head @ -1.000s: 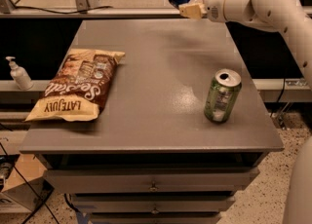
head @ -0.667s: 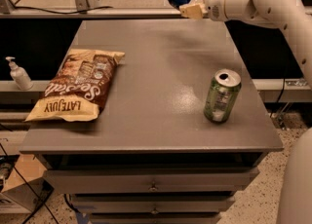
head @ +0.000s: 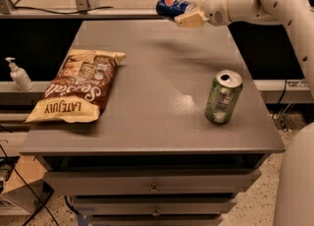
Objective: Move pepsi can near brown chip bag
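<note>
The pepsi can (head: 170, 6) is blue with a red, white and blue logo. It lies on its side in the air above the far edge of the table, held in my gripper (head: 189, 14), which is shut on it at the end of the white arm reaching in from the upper right. The brown chip bag (head: 76, 86) lies flat on the left side of the table, well to the lower left of the can and gripper.
A green can (head: 223, 97) stands upright on the right side of the grey table (head: 157, 122). A white pump bottle (head: 18, 74) stands on a shelf left of the table. Drawers (head: 154, 183) sit below the tabletop.
The gripper with the pepsi can has moved a little to the left along the far edge. The chip bag and green can have not moved.
</note>
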`<state>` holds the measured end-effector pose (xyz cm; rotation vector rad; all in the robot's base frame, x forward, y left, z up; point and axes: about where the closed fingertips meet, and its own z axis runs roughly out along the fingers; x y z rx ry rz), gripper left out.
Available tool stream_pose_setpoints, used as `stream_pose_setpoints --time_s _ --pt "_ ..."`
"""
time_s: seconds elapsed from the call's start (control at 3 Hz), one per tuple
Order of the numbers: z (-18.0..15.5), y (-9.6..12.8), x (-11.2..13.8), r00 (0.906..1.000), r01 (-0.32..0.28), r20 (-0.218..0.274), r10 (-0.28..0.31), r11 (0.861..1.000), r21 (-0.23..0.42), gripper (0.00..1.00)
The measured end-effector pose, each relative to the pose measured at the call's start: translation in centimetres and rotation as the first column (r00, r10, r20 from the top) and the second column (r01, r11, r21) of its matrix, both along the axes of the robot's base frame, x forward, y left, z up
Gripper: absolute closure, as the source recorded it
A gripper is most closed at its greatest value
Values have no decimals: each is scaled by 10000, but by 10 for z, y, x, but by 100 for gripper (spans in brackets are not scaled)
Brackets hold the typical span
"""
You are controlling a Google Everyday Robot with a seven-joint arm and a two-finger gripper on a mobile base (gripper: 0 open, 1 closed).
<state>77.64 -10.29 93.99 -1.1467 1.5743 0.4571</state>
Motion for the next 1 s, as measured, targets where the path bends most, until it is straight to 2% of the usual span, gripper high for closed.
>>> stream_pose_setpoints --time_s 0.33,0.67,1.0 --pt "-7 15 -28 9896 -1430 58 1436 9881 -559 100" --pt "-16 29 -58 9664 -2563 -18 2570 9632 -808 100" --pt "-28 48 -92 9402 -3405 -295 3392 9374 -729 100"
